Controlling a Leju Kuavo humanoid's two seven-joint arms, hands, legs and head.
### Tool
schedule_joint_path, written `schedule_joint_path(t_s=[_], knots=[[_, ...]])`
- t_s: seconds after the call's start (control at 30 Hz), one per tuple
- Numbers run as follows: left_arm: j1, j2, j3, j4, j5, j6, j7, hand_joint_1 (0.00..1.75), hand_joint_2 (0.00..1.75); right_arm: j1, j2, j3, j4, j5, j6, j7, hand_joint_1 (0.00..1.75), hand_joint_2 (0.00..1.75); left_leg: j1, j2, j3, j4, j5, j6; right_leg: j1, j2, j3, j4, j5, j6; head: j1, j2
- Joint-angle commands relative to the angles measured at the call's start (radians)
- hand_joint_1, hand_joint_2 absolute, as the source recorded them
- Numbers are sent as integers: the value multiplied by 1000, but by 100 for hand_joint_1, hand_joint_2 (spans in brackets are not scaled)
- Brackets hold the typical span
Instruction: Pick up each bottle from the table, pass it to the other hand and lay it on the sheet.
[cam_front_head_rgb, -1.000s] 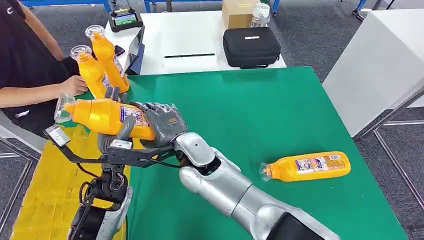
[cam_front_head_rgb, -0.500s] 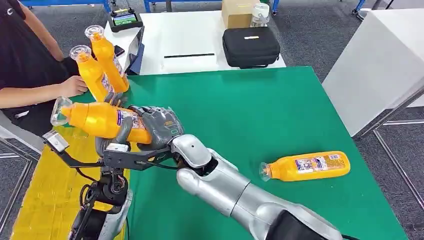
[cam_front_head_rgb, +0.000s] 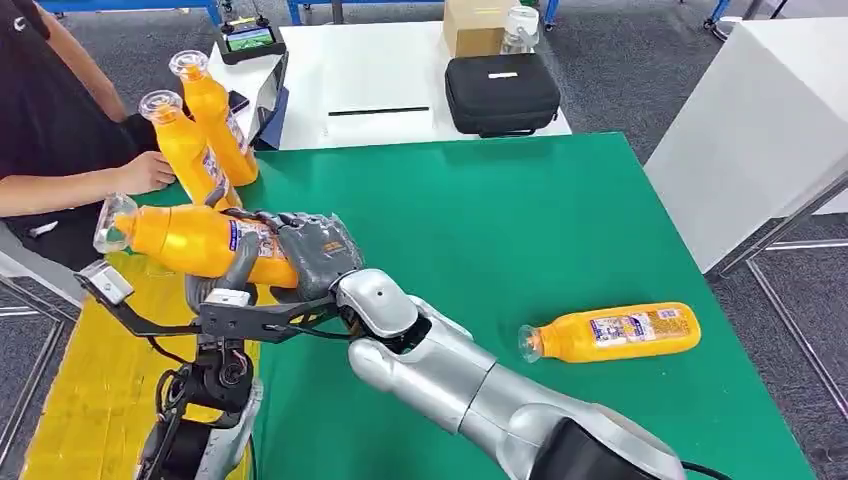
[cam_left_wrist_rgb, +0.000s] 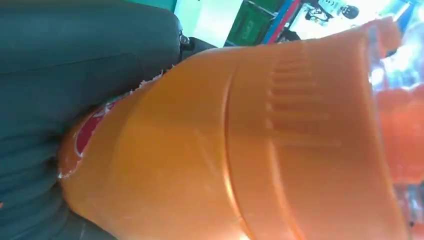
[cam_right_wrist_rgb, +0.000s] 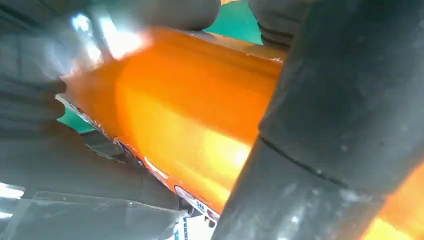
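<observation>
The green table (cam_front_head_rgb: 560, 200) carries one lying bottle (cam_front_head_rgb: 615, 333), well apart from both hands. The yellow sheet (cam_front_head_rgb: 95, 390) lies on the left side of the table. The held bottle (cam_front_head_rgb: 190, 240) hangs above the sheet's edge, long axis roughly level, cap away from the right hand (cam_front_head_rgb: 310, 250). Both hands grasp it: right on the base end, left hand (cam_front_head_rgb: 232, 278) beneath mid-body.

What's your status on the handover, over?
Right hand and left hand both grip the orange bottle, held level above the table edge. One bottle lies on the green table. Nothing blocking.
</observation>
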Motion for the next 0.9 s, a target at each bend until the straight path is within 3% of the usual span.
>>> schedule_joint_path(t_s=[0.03, 0.27, 0.3, 0.33, 0.43, 0.53, 0.6, 0.63, 0.67, 0.8, 0.9], knots=[[-108, -5, -31, 6, -11, 1, 7, 175, 175, 46, -2, 137, 61, 13, 14, -15, 175, 175, 0, -5, 5, -2, 0, 0, 1, -7, 7, -1, -2, -1, 0, 0], [-100, -7, -27, -1, -25, 13, -1, 175, 175, 46, -2, 130, 73, 24, 1, 1, 175, 175, 0, -4, 4, -2, 0, 0, 1, -6, 5, -1, -2, -1, 0, 0], [-77, 3, -19, -28, -29, 15, -1, 175, 175, 37, -2, 98, 117, 44, -26, 1, 68, 175, 0, -5, 7, -2, -1, 1, 1, -8, 9, -1, -3, -2, 0, 0], [-61, 10, -11, -44, -39, 16, -7, 175, 175, 35, -2, 57, 153, 63, -48, -19, 0, 0, 0, -3, 5, -2, 0, 0, 1, -6, 6, -1, -2, -1, 0, 0], [-32, 44, 26, -80, -72, 33, -25, 175, 175, 13, -44, -84, 163, 106, -29, -25, 0, 0, -1, -3, 8, -2, -1, 1, 0, -6, 9, -1, -3, -1, 0, 0], [-4, 68, 74, -99, -170, 89, -54, 175, 175, 55, -138, -263, 46, 180, -72, -40, 0, 0, 0, -4, 4, -1, 0, 1, 1, -7, 6, -1, -2, -1, 0, 0], [5, 91, 105, -83, -274, 160, -75, 175, 175, 114, -215, -386, -82, 185, -93, -104, 0, 0, 0, -7, 4, -2, 0, 1, 1, -9, 7, -1, -2, -1, 0, 0], [5, 123, 115, -57, -414, 262, -91, 175, 175, 149, -252, -438, -165, 153, -102, -142, 0, 0, -1, -8, 6, -2, 0, 1, 0, -11, 10, -2, -3, -1, 0, 0], [11, 178, 124, -4, -692, 465, -44, 175, 175, 237, -321, -537, -344, 77, -126, -210, 0, 0, 0, -8, 5, -2, 0, 1, 1, -10, 9, -2, -2, -1, 1, 0], [91, 245, 237, 133, -1072, 596, -26, 175, 175, 475, -525, -773, -774, -125, 5, -348, 0, 0, -1, -13, 7, -5, 0, 1, 0, -13, 12, -4, -2, -1, 0, 0], [116, 222, 262, 159, -1186, 595, 5, 175, 175, 600, -561, -908, -904, -219, 56, -428, 0, 0, -3, -20, 10, -4, -1, 2, -2, -21, 16, -4, -6, 0, 0, 0]])
